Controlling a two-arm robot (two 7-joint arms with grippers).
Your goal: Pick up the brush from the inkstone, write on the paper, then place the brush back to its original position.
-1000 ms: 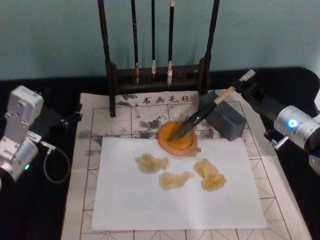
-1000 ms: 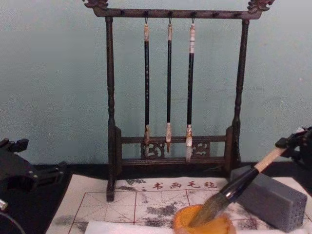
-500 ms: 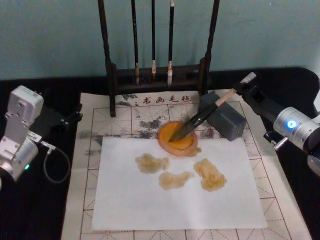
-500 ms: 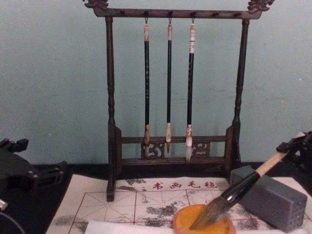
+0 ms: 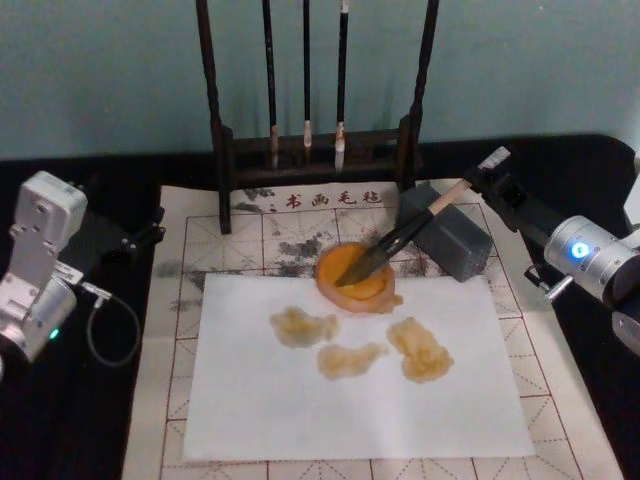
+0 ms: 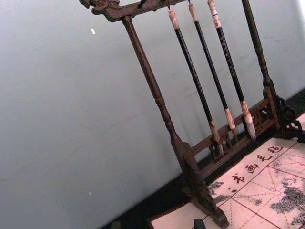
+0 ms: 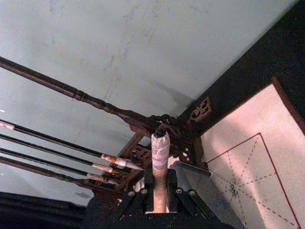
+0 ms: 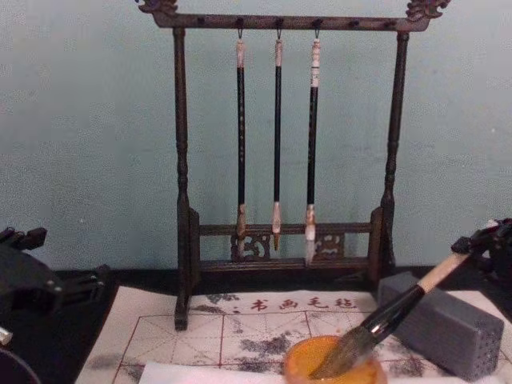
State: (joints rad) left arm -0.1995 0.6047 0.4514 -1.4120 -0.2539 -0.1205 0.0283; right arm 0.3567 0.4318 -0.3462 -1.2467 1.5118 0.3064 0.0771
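The brush [image 5: 405, 232] slants down from my right gripper [image 5: 480, 183], which is shut on the top of its pale handle. Its bushy tuft lies inside the orange-yellow inkstone [image 5: 338, 258], which sits at the far edge of the white paper [image 5: 350, 400]. From the chest view the brush [image 8: 392, 312] leans low, its tuft in the inkstone [image 8: 300, 364] and my right gripper [image 8: 484, 244] at the right edge. The right wrist view has the brush's handle end [image 7: 160, 157] clamped between the right gripper's jaws [image 7: 160, 193]. My left gripper [image 5: 140, 238] is parked at the far left.
A grey block [image 5: 455, 245] lies right of the inkstone, under the brush handle. A dark brush stand [image 5: 315, 150] with three thin hanging brushes stands behind. The paper bears yellow-brown blotches [image 5: 345, 355] and lies on a gridded felt mat [image 5: 170, 400].
The right gripper has come down a little, laying the brush at a flatter slant with its tuft deeper in the inkstone. The left arm has not moved.
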